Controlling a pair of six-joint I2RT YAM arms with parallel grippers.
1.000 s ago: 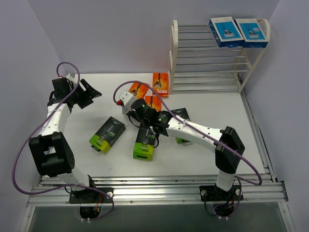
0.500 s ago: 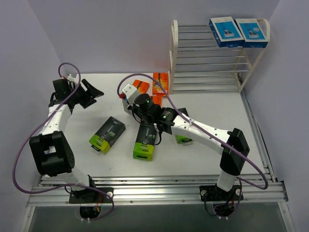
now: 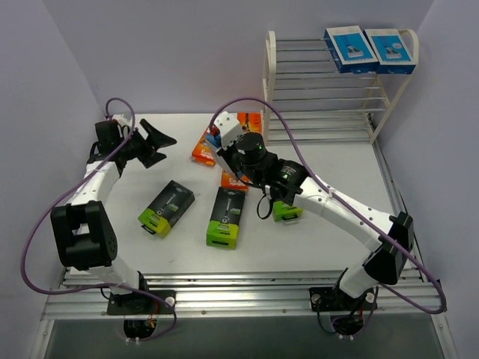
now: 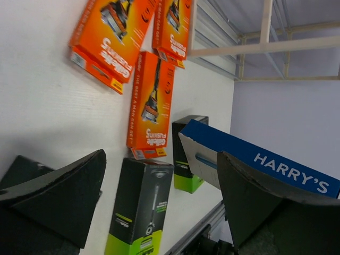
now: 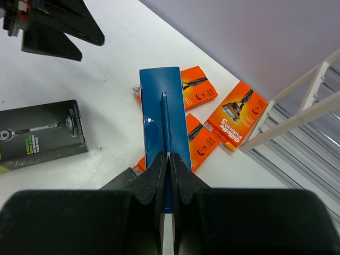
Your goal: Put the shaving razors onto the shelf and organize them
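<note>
One blue-and-white rectangular razor pack point(image 5: 159, 101) hangs above the table point(image 3: 329, 161), pinched by its thin edge in the right arm's black fingers point(image 5: 159, 171), which are closed tight on it. Since a second ago that arm has swung the pack up and rightward, nearer the cream-white plastic shelf point(image 3: 268, 82) with its silvery rods. The left arm's fingers point(image 4: 61, 194) have spread wider and hold nothing. The shelf's top tier carries two blue-and-white packs point(image 3: 350, 46) side by side at its right end. Three orange packs point(image 3: 203, 150) and three black packs with lime-green ends point(image 3: 166, 207) lie on the table.
</note>
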